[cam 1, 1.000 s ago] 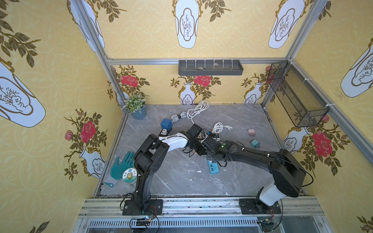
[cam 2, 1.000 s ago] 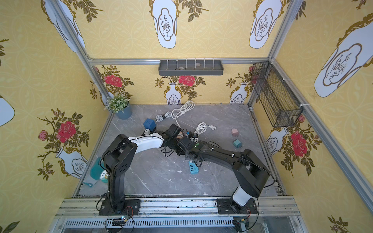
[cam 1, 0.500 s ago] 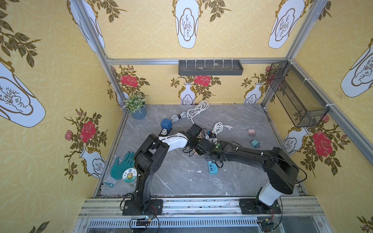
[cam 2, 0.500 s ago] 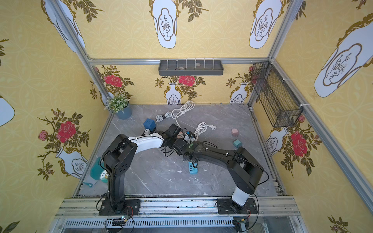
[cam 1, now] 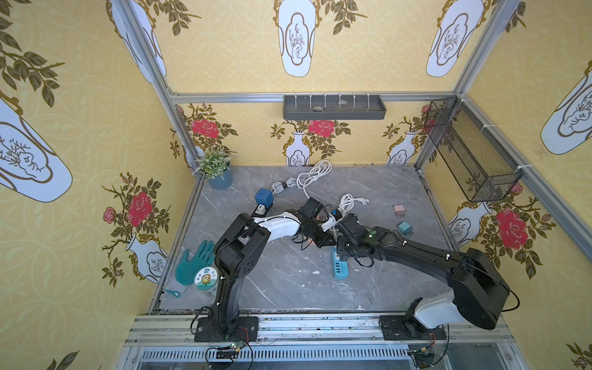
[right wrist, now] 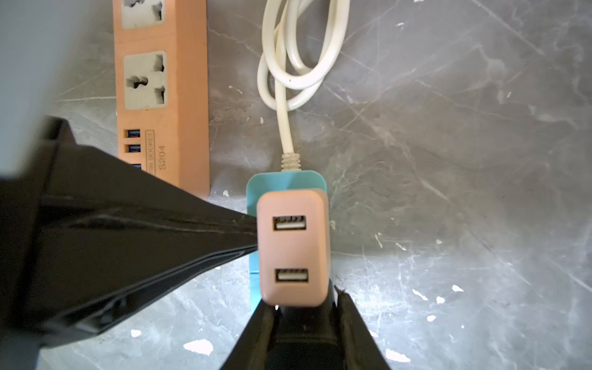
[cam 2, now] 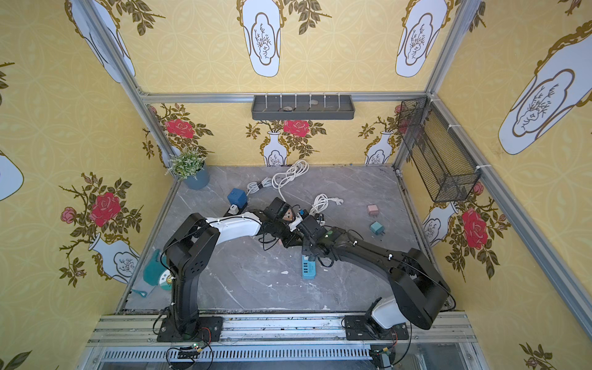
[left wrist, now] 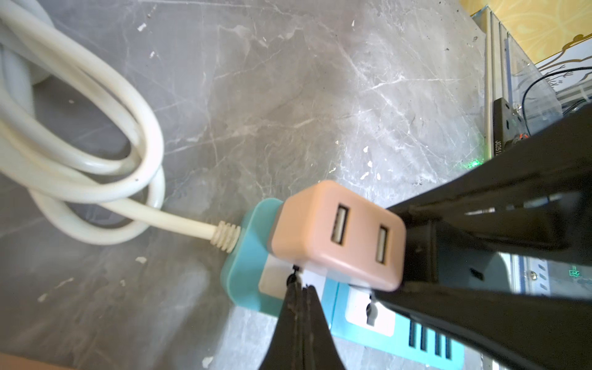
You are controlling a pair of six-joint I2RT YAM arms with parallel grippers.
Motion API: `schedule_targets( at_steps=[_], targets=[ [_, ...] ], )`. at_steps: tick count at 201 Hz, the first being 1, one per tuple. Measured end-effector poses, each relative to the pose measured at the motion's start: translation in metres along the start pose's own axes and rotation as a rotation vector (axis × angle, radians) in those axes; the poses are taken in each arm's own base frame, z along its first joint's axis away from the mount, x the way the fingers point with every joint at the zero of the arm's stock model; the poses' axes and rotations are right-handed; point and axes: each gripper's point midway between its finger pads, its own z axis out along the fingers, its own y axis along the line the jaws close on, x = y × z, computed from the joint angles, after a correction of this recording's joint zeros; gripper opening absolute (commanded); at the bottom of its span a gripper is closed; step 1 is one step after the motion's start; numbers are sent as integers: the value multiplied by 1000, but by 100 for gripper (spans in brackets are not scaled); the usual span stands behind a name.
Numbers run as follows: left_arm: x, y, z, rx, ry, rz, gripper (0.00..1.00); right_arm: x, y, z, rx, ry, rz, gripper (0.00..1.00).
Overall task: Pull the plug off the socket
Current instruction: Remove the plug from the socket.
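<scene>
A pink two-port USB plug (right wrist: 293, 246) sits in the cable end of a teal power strip (right wrist: 286, 181), which lies flat on the grey marble floor. My right gripper (right wrist: 306, 301) is shut on the plug, one finger on each side of its near end. My left gripper (left wrist: 299, 283) is shut with nothing in it, its tips pressed on the strip's white socket face (left wrist: 272, 282) right beside the plug (left wrist: 336, 234). In both top views the two grippers (cam 1: 322, 238) (cam 1: 340, 246) meet over the strip (cam 1: 340, 267) (cam 2: 308, 268) and hide the plug.
An orange power strip (right wrist: 161, 96) lies next to the teal one, whose white cable (left wrist: 96, 144) is coiled beside it. Further off are a blue cube socket (cam 1: 264, 197), a white cable bundle (cam 1: 312, 174), a pink (cam 1: 398, 210) and a teal charger (cam 1: 404, 227), a green glove (cam 1: 195, 261) and a potted plant (cam 1: 217, 169).
The right arm has shifted a little, its elbow swinging out to the right, while its gripper stays at the strip. The left arm has not moved. Both grippers stay shut.
</scene>
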Motion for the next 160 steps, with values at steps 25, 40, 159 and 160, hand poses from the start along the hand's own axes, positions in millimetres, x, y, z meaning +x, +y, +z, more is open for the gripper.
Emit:
schedule_targets(
  at_steps=[25, 40, 159, 160],
  targets=[
    [0, 0, 0, 5, 0, 0, 0, 1, 0, -1, -5, 1, 0, 11],
    [0, 0, 1, 6, 0, 0, 0, 0, 0, -1, -5, 1, 0, 9],
    [3, 0, 3, 30, 27, -31, 0, 6, 14, 4, 223, -30, -175, 4],
    [3, 0, 3, 30, 27, -31, 0, 6, 14, 4, 224, -30, -175, 4]
  ],
)
